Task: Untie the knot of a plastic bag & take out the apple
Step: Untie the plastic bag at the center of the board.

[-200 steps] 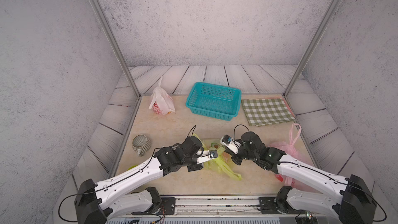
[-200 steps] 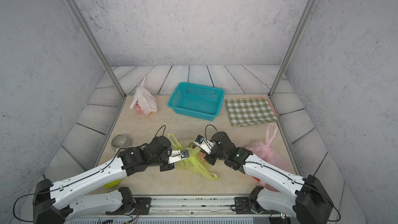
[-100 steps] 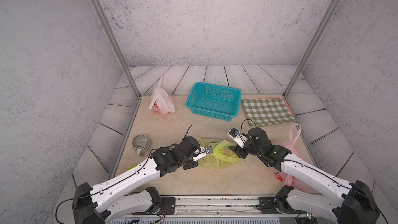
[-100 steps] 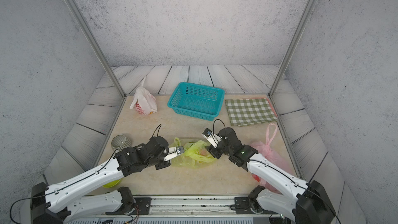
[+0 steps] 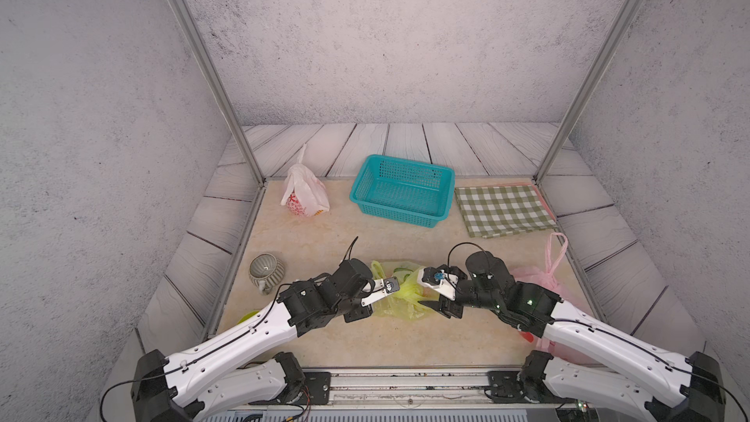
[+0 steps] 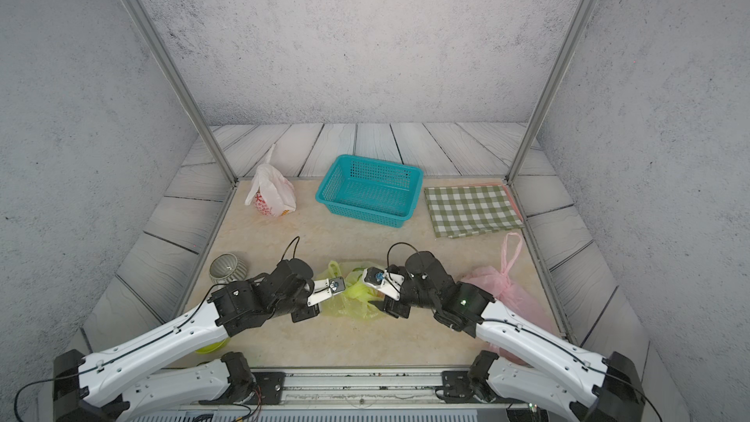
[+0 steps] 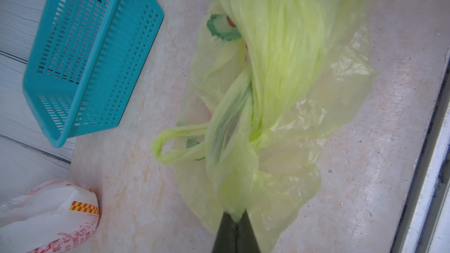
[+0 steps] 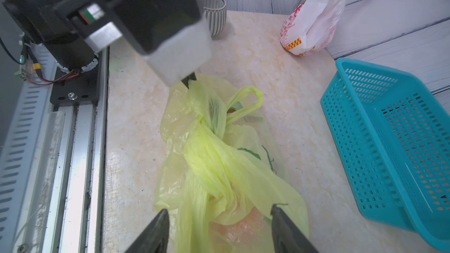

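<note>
The yellow-green plastic bag lies crumpled at the front middle of the table. Its twisted knot sits mid-bag, with one handle loop lying free. A reddish apple shows through the plastic. My left gripper is shut on a bunched end of the bag. My right gripper is open, its two fingers standing on either side of the bag's apple end without pinching it.
A teal basket stands behind the bag, with a checked cloth to its right and a white printed bag to its left. A pink bag lies behind the right arm. A striped cup sits front left.
My right gripper has opened and let go of the bag, and risen a little, still over it. The bag has slackened. The left gripper keeps its hold.
</note>
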Tool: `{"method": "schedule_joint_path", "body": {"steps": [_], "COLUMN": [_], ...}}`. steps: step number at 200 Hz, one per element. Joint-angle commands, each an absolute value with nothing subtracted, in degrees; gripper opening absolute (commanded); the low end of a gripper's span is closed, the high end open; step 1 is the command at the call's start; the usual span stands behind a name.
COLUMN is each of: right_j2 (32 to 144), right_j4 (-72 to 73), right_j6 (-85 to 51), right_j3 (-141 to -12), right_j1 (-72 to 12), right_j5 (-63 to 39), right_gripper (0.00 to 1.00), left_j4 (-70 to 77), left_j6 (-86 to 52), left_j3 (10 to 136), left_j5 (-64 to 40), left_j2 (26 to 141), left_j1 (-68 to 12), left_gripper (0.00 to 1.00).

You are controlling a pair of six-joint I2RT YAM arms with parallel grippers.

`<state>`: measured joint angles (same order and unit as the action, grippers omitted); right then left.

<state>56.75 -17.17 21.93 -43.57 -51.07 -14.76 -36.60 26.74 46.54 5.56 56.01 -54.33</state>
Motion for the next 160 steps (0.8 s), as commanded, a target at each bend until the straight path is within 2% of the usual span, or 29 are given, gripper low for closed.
{"method": "schedule_joint_path", "body": {"steps": [1,96,160], "right_j2": [59.27,70.05,72.11], "right_j4": [-19.91,-23.48,-23.83], "right_j6": [24.21,28.96,31.61], "right_j3": [-46.62,-54.23,-54.48], "right_j1": [-52.63,-58.16,-60.19], "right_j5": [-14.21,-11.28,-9.32], "right_gripper": [0.67,0.64,0.6], "left_j4": [-35.86,-36.49,-36.21], "left_j6": [26.78,26.97,27.07], "left_j3": [45.97,46.05,45.89], "left_j5": [4.4,4.13,3.56], "left_j2": [55.7,56.08,56.05], "left_j1": [-53.88,-54.12,-54.23], "left_gripper": [0.0,0.0,0.0]}}
